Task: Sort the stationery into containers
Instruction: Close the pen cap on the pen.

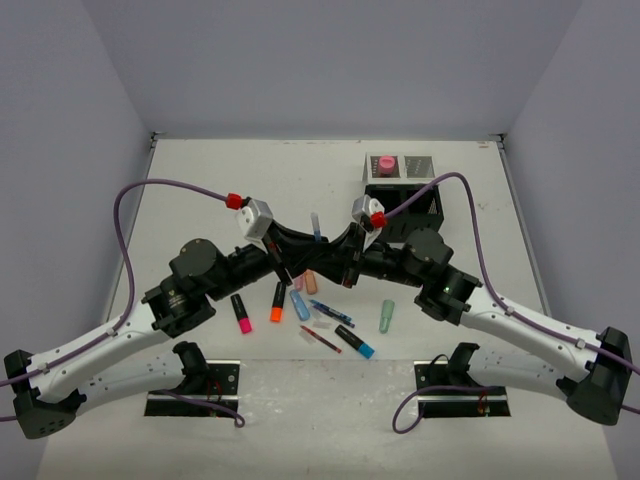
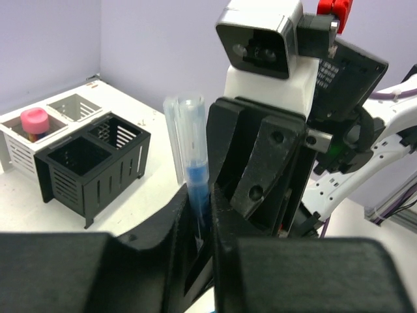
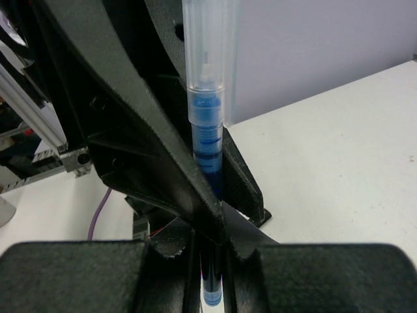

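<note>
A thin blue pen (image 1: 316,226) with a clear cap stands upright above the table's middle, held from both sides. My left gripper (image 1: 304,246) is shut on its lower part; the pen (image 2: 194,171) rises between that gripper's fingers (image 2: 202,218). My right gripper (image 1: 331,246) is shut on the same pen (image 3: 208,124), its tips (image 3: 210,261) crossing the left fingers. The black mesh organizer (image 1: 432,207) stands at the back right, with a pink glue stick (image 1: 384,163) in one pale compartment. Both show in the left wrist view: organizer (image 2: 91,171), glue stick (image 2: 34,120).
Loose stationery lies below the grippers: a pink highlighter (image 1: 241,312), an orange one (image 1: 277,302), a blue one (image 1: 300,303), a peach one (image 1: 310,282), a blue pen (image 1: 331,312), a red pen (image 1: 320,339), a black-and-blue marker (image 1: 355,342) and a mint highlighter (image 1: 386,316).
</note>
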